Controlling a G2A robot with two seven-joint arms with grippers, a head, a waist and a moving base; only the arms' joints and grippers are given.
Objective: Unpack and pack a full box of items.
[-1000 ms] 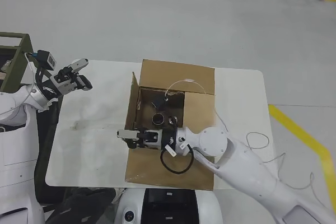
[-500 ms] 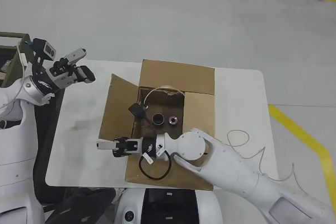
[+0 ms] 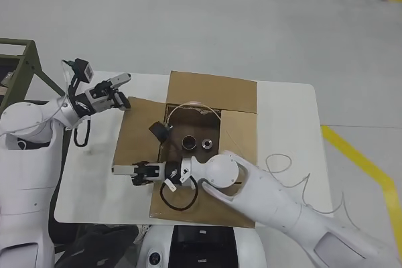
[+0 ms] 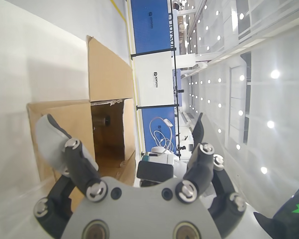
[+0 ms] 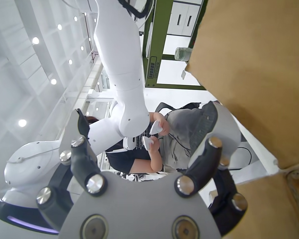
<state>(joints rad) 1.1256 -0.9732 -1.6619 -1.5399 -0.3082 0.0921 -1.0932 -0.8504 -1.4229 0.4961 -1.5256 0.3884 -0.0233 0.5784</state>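
"While you have the views up, how does the right gripper [image 3: 125,169] stand?"

"Its fingers are spread wide with nothing between them. It hangs at the outer edge of the box's left flap [image 3: 139,134], toward the flap's near corner. From its own wrist, one pad [image 5: 206,125] sits just beside the cardboard. I cannot tell whether it touches."

"And the left gripper [image 3: 122,92]?"

"Also spread wide, holding nothing. It is at the far outer corner of that same flap, with its fingers pointed toward the box [image 3: 240,134]."

"How does the box lie?"

"Its top stands open. The left flap is spread out over the white table [image 3: 97,181], which shows to the box's left and right sides."

"What is inside the box?"

"The black item [image 3: 161,129] above the left edge is the right wrist camera, not something inside. Its white cable [image 3: 187,106] arches above the box. On the bottom, about the middle of the box, a dark ring-shaped cylinder [image 3: 187,142] stands just beside a smaller metal cylinder [image 3: 206,143]. The left wrist view looks past the flap into the box, where one dark cylinder shows, but I cannot tell which."
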